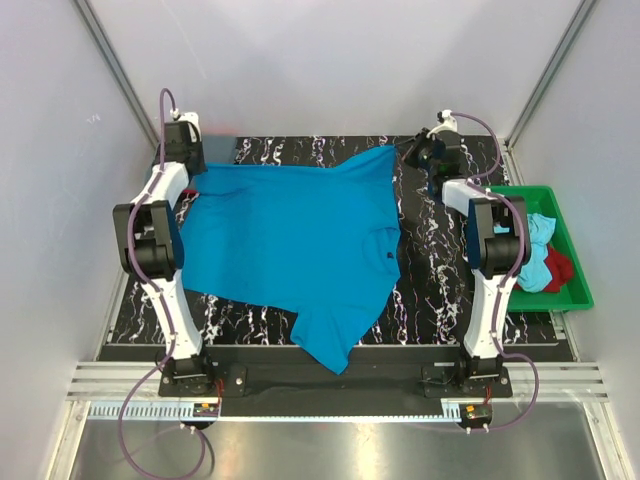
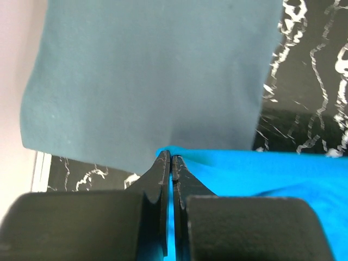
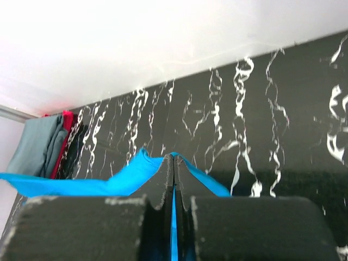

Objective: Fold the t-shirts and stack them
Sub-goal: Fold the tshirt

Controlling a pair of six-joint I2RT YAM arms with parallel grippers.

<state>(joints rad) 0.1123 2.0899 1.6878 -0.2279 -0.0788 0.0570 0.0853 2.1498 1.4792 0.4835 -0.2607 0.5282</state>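
Observation:
A bright turquoise-blue t-shirt point(image 1: 290, 240) lies spread over the black marbled table, one sleeve hanging over the near edge. My left gripper point(image 1: 192, 172) is shut on its far left edge, and my right gripper point(image 1: 407, 152) is shut on its far right corner. In the left wrist view the jaws point(image 2: 172, 159) pinch turquoise cloth point(image 2: 261, 174), with a slate grey-blue t-shirt point(image 2: 147, 81) lying just beyond. In the right wrist view the jaws point(image 3: 173, 157) pinch a raised fold of turquoise cloth point(image 3: 128, 175).
A green plastic tray point(image 1: 578, 285) at the right edge holds a light aqua shirt point(image 1: 540, 245) and a red one point(image 1: 560, 268). Grey and red cloth point(image 3: 41, 144) shows at the far left of the right wrist view. White walls enclose the table.

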